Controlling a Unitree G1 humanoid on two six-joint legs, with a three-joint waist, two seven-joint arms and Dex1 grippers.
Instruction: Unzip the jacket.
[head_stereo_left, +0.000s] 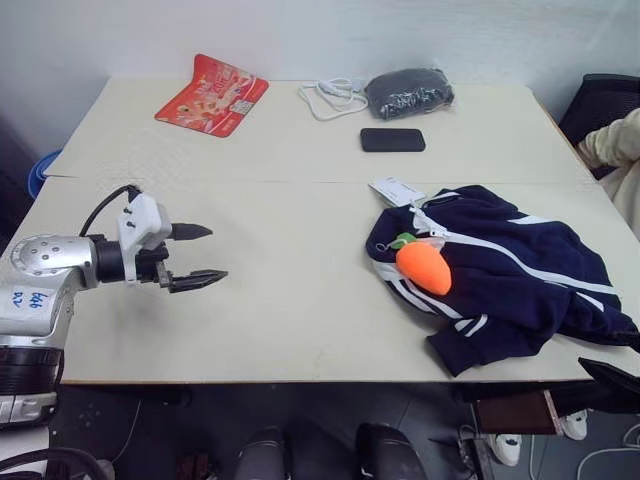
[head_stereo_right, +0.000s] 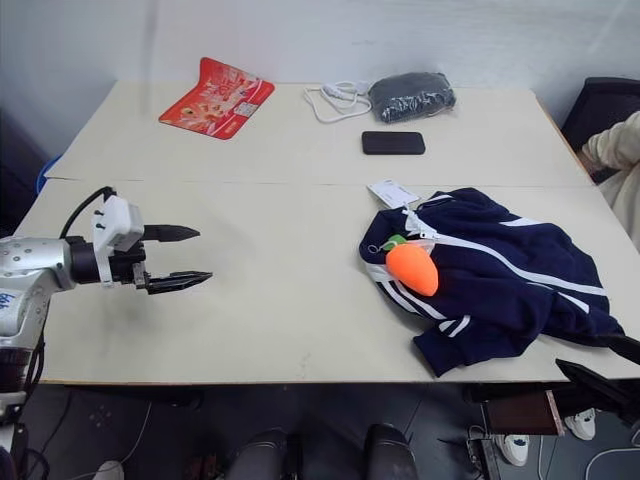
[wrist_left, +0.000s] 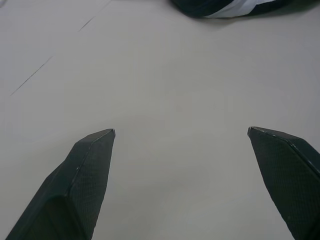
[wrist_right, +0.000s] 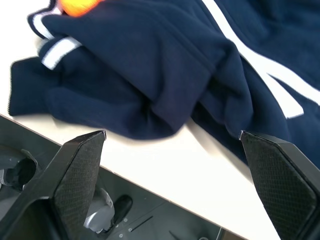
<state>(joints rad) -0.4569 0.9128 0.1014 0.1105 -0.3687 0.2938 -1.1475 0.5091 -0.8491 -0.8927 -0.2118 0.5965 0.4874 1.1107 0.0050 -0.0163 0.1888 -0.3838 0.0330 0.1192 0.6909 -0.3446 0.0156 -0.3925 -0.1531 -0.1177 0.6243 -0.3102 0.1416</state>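
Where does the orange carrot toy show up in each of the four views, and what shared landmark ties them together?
Left eye view: carrot toy lies on the jacket, right of centre.
Right eye view: same spot, on the jacket's near-left part.
Left wrist view: I cannot find it; a jacket edge is at the far side.
Right wrist view: an orange sliver at the upper edge.
Shared landmark: the jacket's white stripes.

Jacket (head_stereo_right: 500, 275) crumpled on table (head_stereo_right: 270, 300), left hand (head_stereo_right: 185, 257) spread

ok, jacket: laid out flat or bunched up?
Bunched. The jacket lies crumpled near the table's front edge, a sleeve folded under, with an orange carrot toy resting on it.
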